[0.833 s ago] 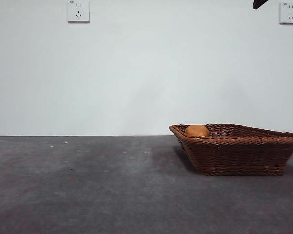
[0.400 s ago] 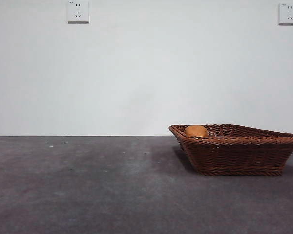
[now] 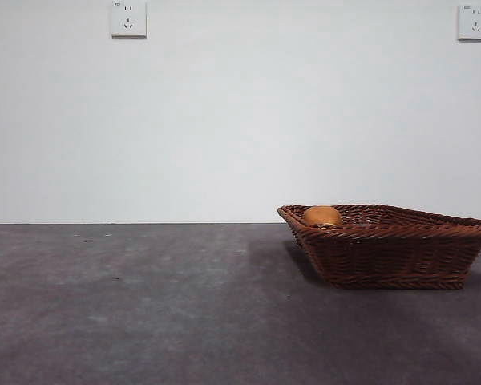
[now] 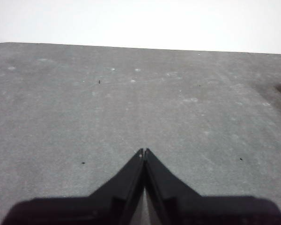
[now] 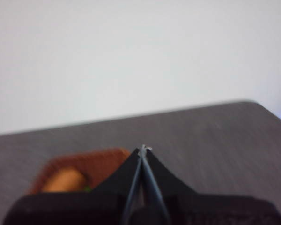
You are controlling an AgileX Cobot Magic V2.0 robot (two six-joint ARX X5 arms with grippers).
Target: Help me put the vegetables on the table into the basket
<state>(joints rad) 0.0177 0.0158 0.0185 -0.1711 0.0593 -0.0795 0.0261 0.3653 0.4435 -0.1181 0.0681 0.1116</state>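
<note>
The brown wicker basket (image 3: 393,245) stands on the dark grey table (image 3: 144,305) at the right. The orange-brown potato (image 3: 322,215) lies inside it at its left end, just showing above the rim. In the blurred right wrist view the basket (image 5: 91,161) shows with the potato (image 5: 63,180) and a bit of green beside it. The corn and the eggplant are hidden. My right gripper (image 5: 143,149) is shut and empty, high up, short of the basket. My left gripper (image 4: 144,151) is shut and empty above bare table. Neither arm shows in the front view.
A white wall with two sockets (image 3: 128,18) stands behind the table. The table's far edge runs level across the front view, and its rounded corners show in both wrist views.
The black tip of an arm at the top right corner of the front view has left the picture. The basket and the potato have not moved.
</note>
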